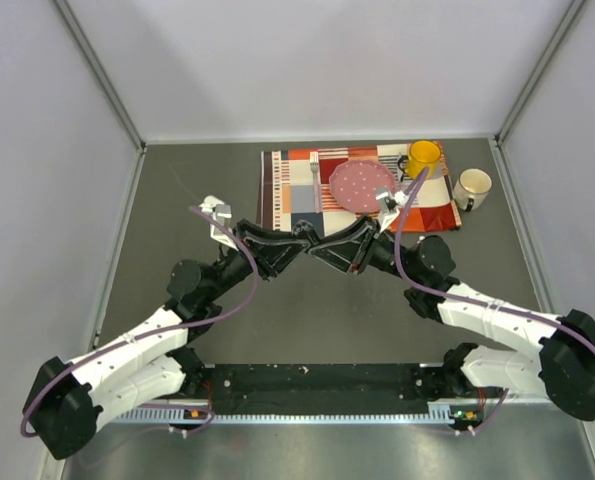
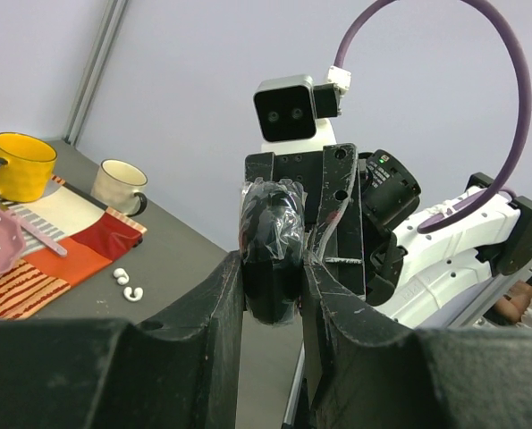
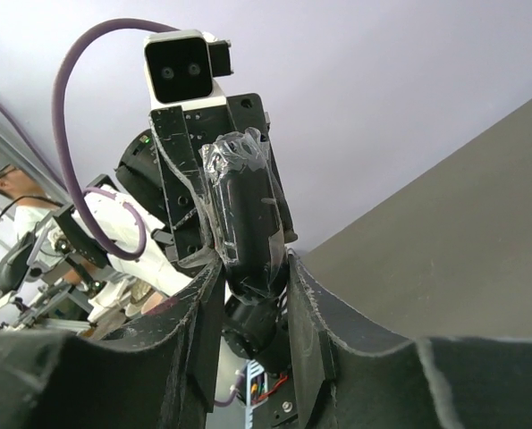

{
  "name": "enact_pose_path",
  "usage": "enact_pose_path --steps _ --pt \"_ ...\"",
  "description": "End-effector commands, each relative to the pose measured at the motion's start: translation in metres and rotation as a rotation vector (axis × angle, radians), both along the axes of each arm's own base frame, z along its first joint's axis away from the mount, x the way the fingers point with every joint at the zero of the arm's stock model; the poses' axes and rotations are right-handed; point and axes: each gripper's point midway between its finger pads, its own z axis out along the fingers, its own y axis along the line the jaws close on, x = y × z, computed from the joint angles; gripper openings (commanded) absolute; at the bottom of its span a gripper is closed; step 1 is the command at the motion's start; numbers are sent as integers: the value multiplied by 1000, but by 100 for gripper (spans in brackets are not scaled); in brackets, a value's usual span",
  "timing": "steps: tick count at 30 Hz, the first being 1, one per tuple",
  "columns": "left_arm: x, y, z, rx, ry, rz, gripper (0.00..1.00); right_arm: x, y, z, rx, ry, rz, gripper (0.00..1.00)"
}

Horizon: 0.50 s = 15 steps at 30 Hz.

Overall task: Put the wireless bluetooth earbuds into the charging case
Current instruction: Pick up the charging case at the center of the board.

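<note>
Nearest you, above the middle of the table (image 1: 197,190), your two arms meet tip to tip. Your left gripper (image 2: 273,268) is clamped on a black oval pod (image 2: 270,237) wrapped in clear film, holding it upright between its fingers. Your right gripper (image 3: 252,277) faces it from the other side, and its fingers lie on either side of the same pod, but only the left gripper has hold of it.

Beyond them, in the left wrist view, you see the white earbuds (image 2: 133,292) lying loose on the grey surface, just off the corner of the striped placemat (image 1: 297,190). No black bud shows in any view.

Farther back, the placemat carries a pink plate (image 1: 360,187) and a yellow mug (image 1: 423,157). A white mug (image 1: 471,187) stands on the table beside its right edge.
</note>
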Motion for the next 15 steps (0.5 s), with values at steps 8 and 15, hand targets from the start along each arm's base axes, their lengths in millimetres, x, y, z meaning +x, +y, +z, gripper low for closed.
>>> enact_pose_path --steps 8,15 --pt "-7 -3 5 -27 -27 -48 0 -9 -3 34 86 -92 14 33" --pt "-7 -4 3 -16 -23 -50 0 -6 -4 33 72 -95 -14 20"
